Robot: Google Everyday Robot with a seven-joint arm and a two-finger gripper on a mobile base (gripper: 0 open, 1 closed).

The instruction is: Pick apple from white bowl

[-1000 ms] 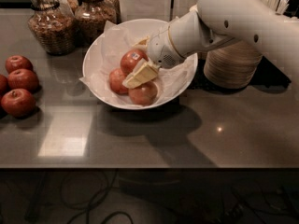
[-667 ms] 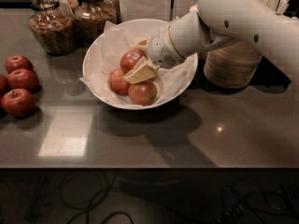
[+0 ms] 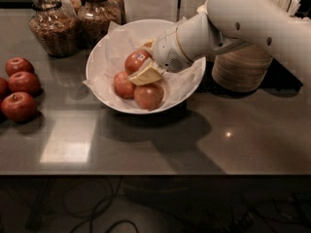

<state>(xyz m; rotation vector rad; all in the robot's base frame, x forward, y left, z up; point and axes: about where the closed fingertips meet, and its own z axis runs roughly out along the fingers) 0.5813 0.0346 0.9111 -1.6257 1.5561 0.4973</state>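
Observation:
The white bowl, lined with crumpled white paper, stands at the middle back of the counter. It holds three apples. The reddish-orange apple with a white-and-blue sticker lies at the back. Two paler apples lie in front of it. My gripper reaches into the bowl from the right. Its cream fingers sit on either side of the sticker apple and are closed against it. The apple is low in the bowl among the others.
Several darker red apples lie on the counter at the far left. Glass jars stand behind the bowl at the left. A stack of beige paper bowls stands right of the bowl, under my arm.
The gripper has closed on the sticker apple; otherwise the scene is the same.

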